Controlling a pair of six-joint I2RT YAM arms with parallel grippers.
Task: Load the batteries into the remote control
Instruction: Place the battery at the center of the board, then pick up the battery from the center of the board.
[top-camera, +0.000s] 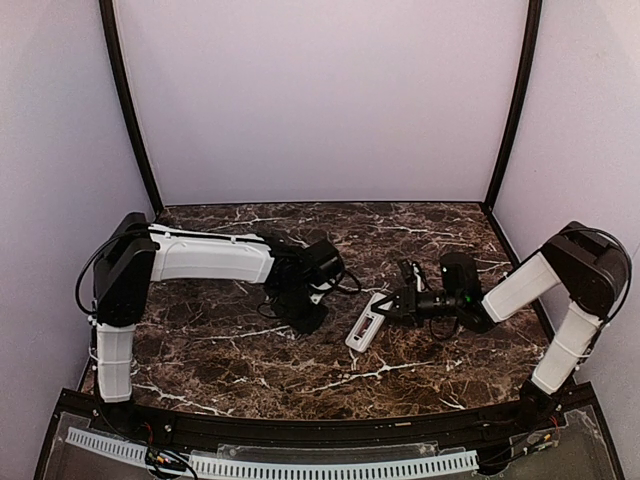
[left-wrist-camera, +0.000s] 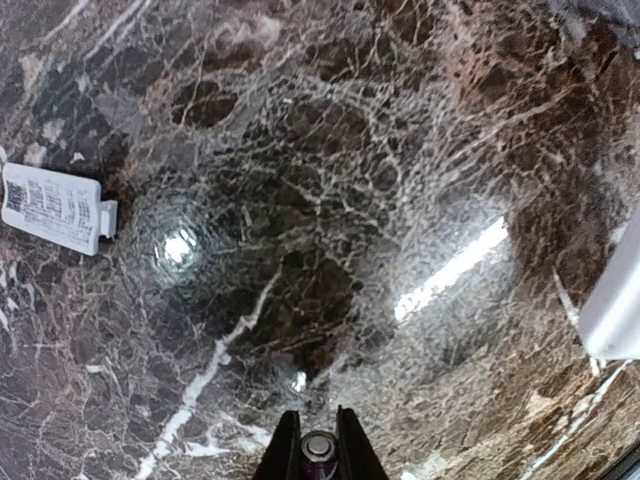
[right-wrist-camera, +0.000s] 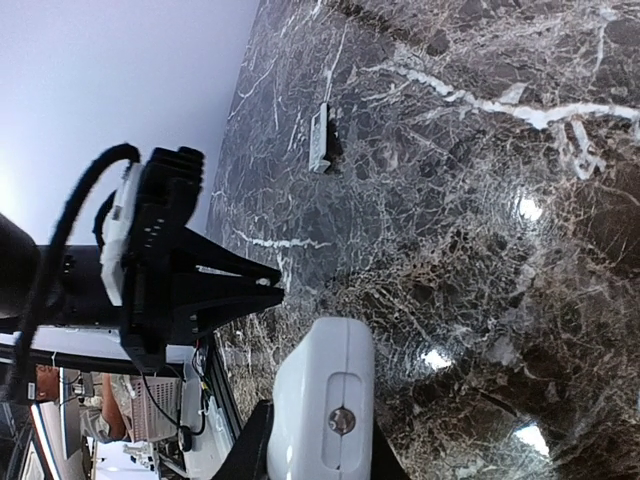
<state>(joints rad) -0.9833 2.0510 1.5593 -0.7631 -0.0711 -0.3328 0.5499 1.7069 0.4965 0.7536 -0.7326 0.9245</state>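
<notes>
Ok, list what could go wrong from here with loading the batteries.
The left gripper pinches the battery only at its fingertips; it may tilt or slip on the way over.
The right gripper holds the remote control by one end, so pressing a battery in could twist it.
The loose white cover lies on the table; an arm could knock it away.
</notes>
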